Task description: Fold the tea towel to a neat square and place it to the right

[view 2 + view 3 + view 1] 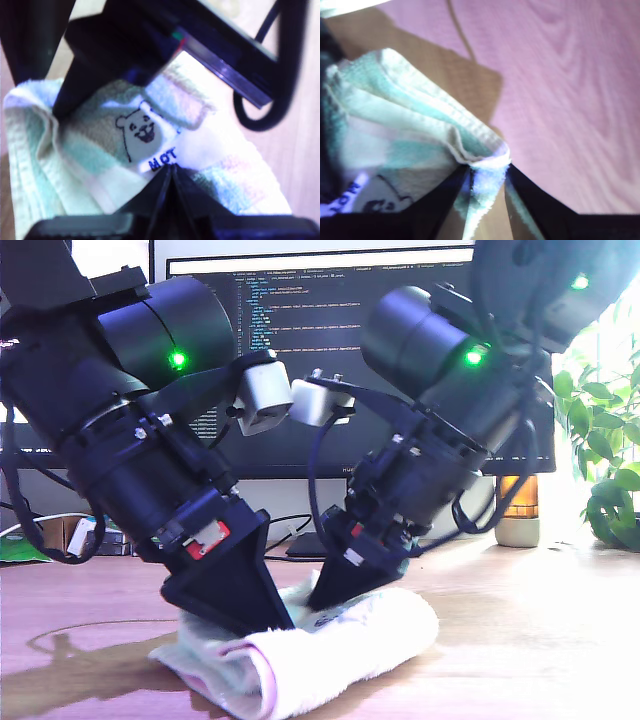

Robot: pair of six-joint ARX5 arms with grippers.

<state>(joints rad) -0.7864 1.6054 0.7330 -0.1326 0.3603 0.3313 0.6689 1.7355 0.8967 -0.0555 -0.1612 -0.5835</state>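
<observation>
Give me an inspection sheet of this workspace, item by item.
Surface: wooden desk, bare around the work.
Job's things: soft white terry tea towel with pale pink and green stripes and a printed bear, bunched in folds on the desk.
Clutter: nothing seen near the towel.
Grippers: my first gripper pressed shut on the towel; my second gripper pinching a towel edge.
Cables: black cables by the monitor base.
Surroundings: dark monitor showing code, green leafy plant, small amber and white container on the exterior view's right.
</observation>
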